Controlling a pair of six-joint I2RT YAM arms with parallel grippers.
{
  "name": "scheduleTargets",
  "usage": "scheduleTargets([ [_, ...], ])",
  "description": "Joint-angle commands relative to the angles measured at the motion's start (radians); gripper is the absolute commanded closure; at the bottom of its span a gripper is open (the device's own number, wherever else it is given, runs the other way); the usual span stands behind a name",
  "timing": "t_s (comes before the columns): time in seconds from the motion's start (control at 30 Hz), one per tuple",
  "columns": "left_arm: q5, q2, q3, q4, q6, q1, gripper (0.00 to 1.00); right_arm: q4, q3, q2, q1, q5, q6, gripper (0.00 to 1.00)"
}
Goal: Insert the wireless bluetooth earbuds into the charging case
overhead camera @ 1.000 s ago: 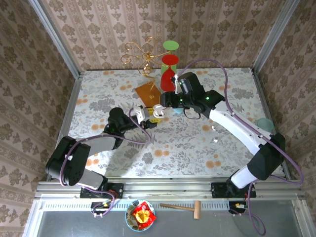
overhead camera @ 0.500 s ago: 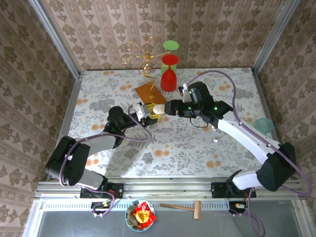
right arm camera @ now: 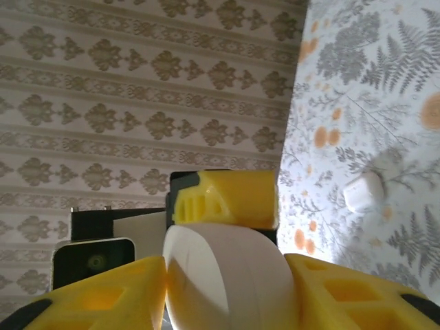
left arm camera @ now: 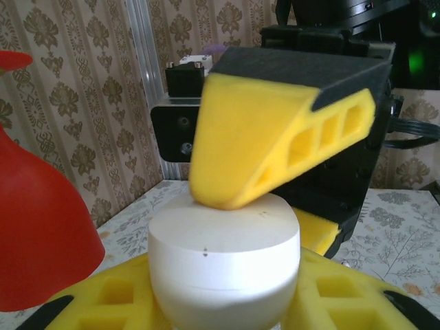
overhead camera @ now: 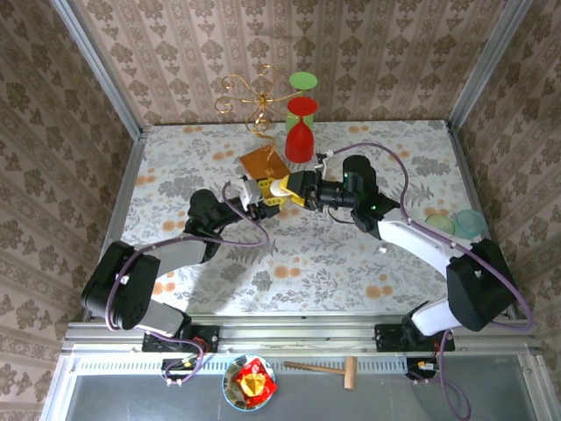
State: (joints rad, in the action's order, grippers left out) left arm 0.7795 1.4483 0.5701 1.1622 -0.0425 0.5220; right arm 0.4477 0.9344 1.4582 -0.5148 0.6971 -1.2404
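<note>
A white, pebble-shaped charging case (overhead camera: pixel 280 187) hangs above the middle of the table, lid closed, with both grippers on it. My left gripper (overhead camera: pixel 267 195) is shut on its lower half; the yellow fingers (left arm camera: pixel 89 302) flank the case (left arm camera: pixel 223 268) in the left wrist view. My right gripper (overhead camera: pixel 294 187) comes in from the right and is shut on the same case (right arm camera: pixel 227 275), one yellow finger (left arm camera: pixel 275 137) lying across its lid. A small white earbud (right arm camera: pixel 363 191) lies on the table beyond it, also seen at the right arm (overhead camera: pixel 382 248).
An upturned red glass (overhead camera: pixel 299 140) and an orange card (overhead camera: pixel 264 162) stand just behind the grippers; the glass (left arm camera: pixel 34 227) is close on the left in the left wrist view. A green glass (overhead camera: pixel 303 83) and gold wire stand (overhead camera: pixel 250 96) sit at the back. Two pale round pieces (overhead camera: pixel 438 223) lie at the right edge.
My right gripper has turned at the case in the left gripper and closed its jaws on it. The left arm has stayed put.
</note>
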Motion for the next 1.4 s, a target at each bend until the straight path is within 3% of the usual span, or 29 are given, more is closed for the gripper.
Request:
scheduleTargets([
  [0.0,0.029,-0.023,0.028,0.104,-0.026,0.012,0.74,0.172,-0.035,0.038,0.000,0.041,-0.136,0.65],
  [0.2,0.020,-0.024,0.017,0.085,-0.005,0.009,0.73,0.126,-0.040,0.016,0.002,0.021,-0.094,0.84],
  [0.27,0.013,-0.026,0.011,0.078,-0.003,0.004,0.66,0.080,-0.039,0.003,0.009,-0.001,-0.057,0.86],
  [0.43,-0.039,-0.055,-0.021,-0.065,0.076,-0.005,0.14,-0.203,-0.044,-0.059,0.056,-0.186,0.151,0.89],
  [0.53,-0.088,-0.081,-0.047,-0.186,0.138,-0.008,0.01,-0.309,-0.063,-0.093,0.106,-0.302,0.225,0.90],
  [0.73,-0.218,-0.185,-0.101,-0.414,0.203,-0.001,0.00,-0.358,-0.072,0.009,0.203,-0.468,0.340,0.90],
  [0.9,-0.352,-0.270,-0.118,-0.559,0.214,-0.002,0.00,-0.324,0.009,0.173,0.262,-0.521,0.399,0.90],
  [1.13,-0.567,-0.326,-0.119,-0.678,0.073,-0.059,0.00,-0.336,0.177,0.414,0.289,-0.593,0.434,0.89],
  [1.23,-0.637,-0.340,-0.109,-0.762,0.002,-0.131,0.00,-0.360,0.239,0.497,0.298,-0.599,0.445,0.86],
  [1.37,-0.732,-0.375,-0.107,-0.867,-0.031,-0.147,0.00,-0.375,0.265,0.534,0.306,-0.610,0.456,0.82],
])
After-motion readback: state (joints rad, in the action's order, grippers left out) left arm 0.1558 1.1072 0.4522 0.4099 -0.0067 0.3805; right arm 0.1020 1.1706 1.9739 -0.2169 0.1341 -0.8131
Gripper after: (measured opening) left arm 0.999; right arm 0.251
